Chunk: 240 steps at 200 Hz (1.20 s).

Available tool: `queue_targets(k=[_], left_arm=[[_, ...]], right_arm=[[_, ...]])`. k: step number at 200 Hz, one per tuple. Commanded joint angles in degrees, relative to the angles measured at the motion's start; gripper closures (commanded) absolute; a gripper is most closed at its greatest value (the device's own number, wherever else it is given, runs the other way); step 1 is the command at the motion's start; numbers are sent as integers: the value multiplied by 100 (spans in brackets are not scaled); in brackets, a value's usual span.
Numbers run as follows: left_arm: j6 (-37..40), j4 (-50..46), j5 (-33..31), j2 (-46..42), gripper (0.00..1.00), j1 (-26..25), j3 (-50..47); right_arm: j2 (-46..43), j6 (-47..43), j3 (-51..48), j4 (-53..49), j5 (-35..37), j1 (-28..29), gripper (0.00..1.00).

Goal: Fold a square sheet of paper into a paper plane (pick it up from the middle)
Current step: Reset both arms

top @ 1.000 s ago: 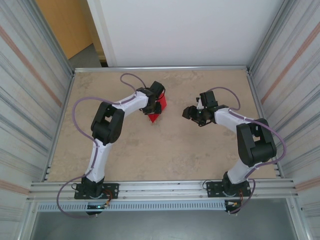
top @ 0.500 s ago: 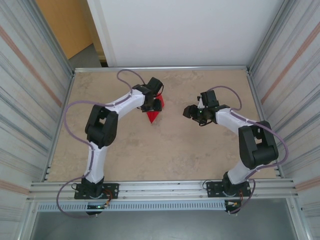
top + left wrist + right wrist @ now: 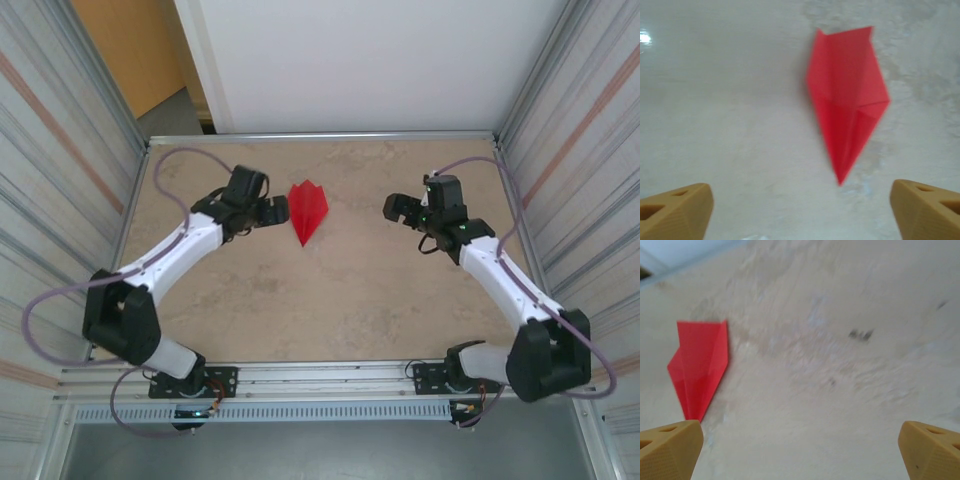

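Observation:
The square sheet of paper lies folded into a red paper plane [image 3: 307, 210], flat on the table at mid-back with its pointed nose toward the near edge. Nothing touches it. My left gripper [image 3: 276, 212] is just left of it, open, with a small gap to the paper. In the left wrist view the paper plane [image 3: 847, 100] lies ahead of the gripper [image 3: 800, 212], whose tan fingertips [image 3: 675, 212] stand wide apart with bare table between them. My right gripper [image 3: 393, 208] is open, well to the right of it. The right wrist view has the paper plane [image 3: 700, 365] at the left, beyond the gripper [image 3: 800, 452].
The beige table [image 3: 330, 310] is bounded by metal rails and corrugated side walls [image 3: 50, 200]. A white panel [image 3: 360, 60] rises behind the back edge. Purple cables loop off both arms.
The left gripper has let go of the plane and drawn back to the left. The right gripper has backed off to the right. Both have opened wide. The plane now lies alone.

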Motion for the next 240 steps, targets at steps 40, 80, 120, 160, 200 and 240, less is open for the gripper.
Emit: queue_targets(k=[40,80,120,160,200,240], left_arm=[[753,1588,-1067,-1593,1,868,-1853],[1165,2235,-1345,-2162,1,1491,-2597],[1453,2628,-973,-1929,1,2239,-2818],[2433,4227,-515,-1542,1,2306,-3437],[3095,5918,463,-1086,1,2305,-4103],[3201,6967,1194,-452,1,2501,-4313]], right_arm=[[-649,-56,-616,234,2571,-627,1],[-520,194,-1314,951,2857,-1412,1],[-125,-112,-2025,2155,2997,-1798,1],[325,-1002,-2484,3479,2420,-1798,1],[714,-1524,-2947,4898,1502,-1782,1],[1294,-1933,-3113,6011,1094,-1638,1]])
